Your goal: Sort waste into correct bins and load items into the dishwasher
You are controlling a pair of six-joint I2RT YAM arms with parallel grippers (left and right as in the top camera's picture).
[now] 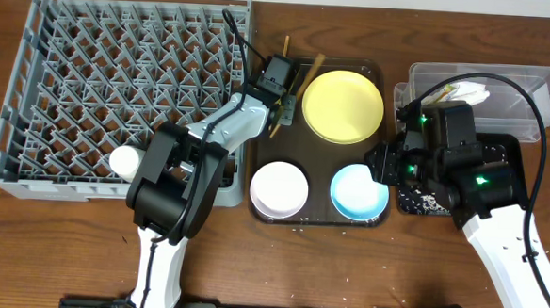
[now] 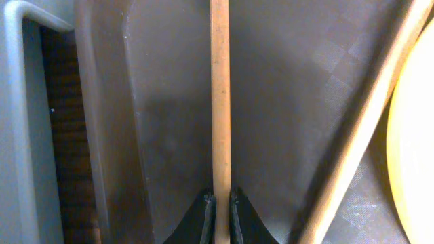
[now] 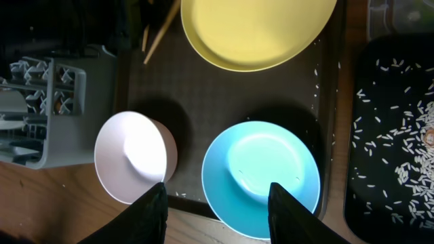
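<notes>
Though apart — two chopsticks, two bowls

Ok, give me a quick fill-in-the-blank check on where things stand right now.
1. The left gripper is shut on a ____.
2. The right gripper, above the light blue bowl, is ____.
3. The rice scraps lie in a tray coloured ____.
4. The white cup sits in the grey ____.
Missing words: chopstick; open; black; dish rack.
</notes>
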